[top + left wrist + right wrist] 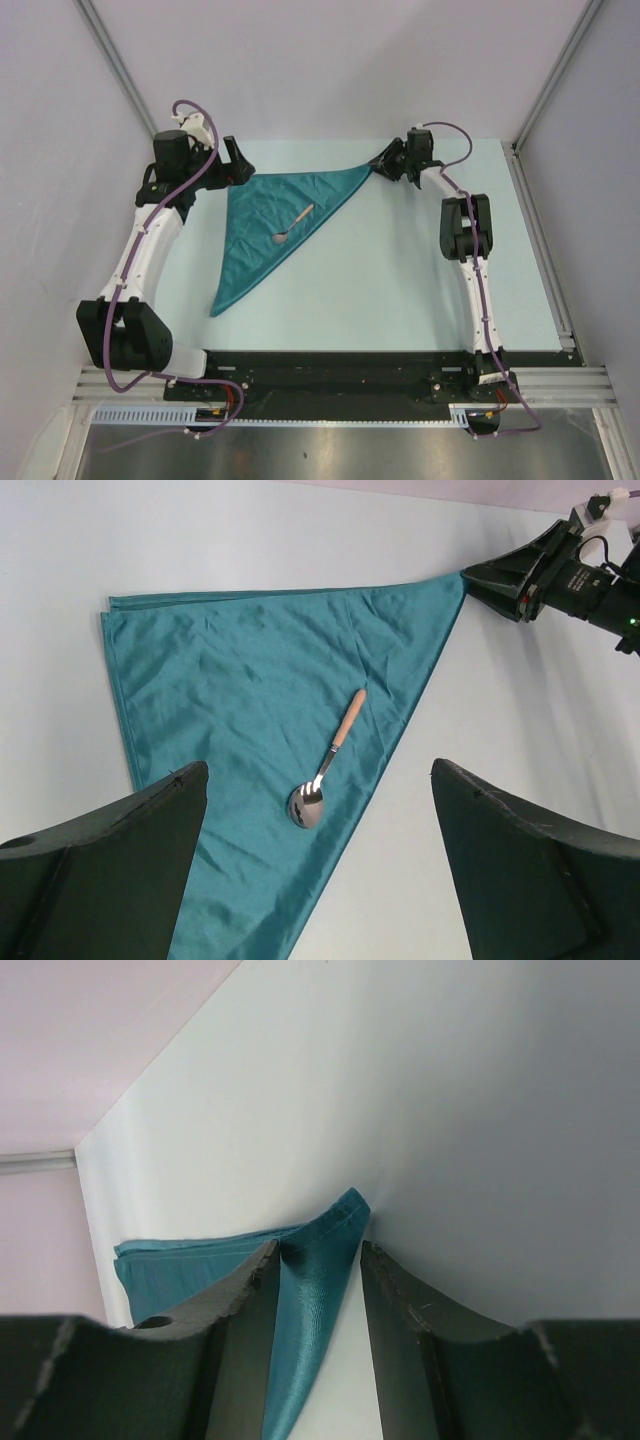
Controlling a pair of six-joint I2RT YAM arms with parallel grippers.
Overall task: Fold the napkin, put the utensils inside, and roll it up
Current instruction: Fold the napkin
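Note:
The teal napkin (262, 232) lies folded into a triangle on the table, one tip pointing toward the near left. The spoon (293, 224) rests on its middle, metal bowl toward the near side, tan handle toward the far right. My left gripper (229, 166) is open and empty above the napkin's far left corner; the left wrist view shows the napkin (240, 680) and the spoon (328, 760) below my open left gripper (320, 768). My right gripper (386, 160) is at the napkin's far right tip. In the right wrist view that tip (322, 1270) lies between the right gripper's (318, 1247) parted fingers, with bare table showing beside it.
The pale table (400, 270) is boxed in by grey walls at the left, back and right. A metal rail (545, 250) runs along the right edge. The arm bases stand on a black strip (340, 370) at the near edge. The right gripper also shows in the left wrist view (480, 580).

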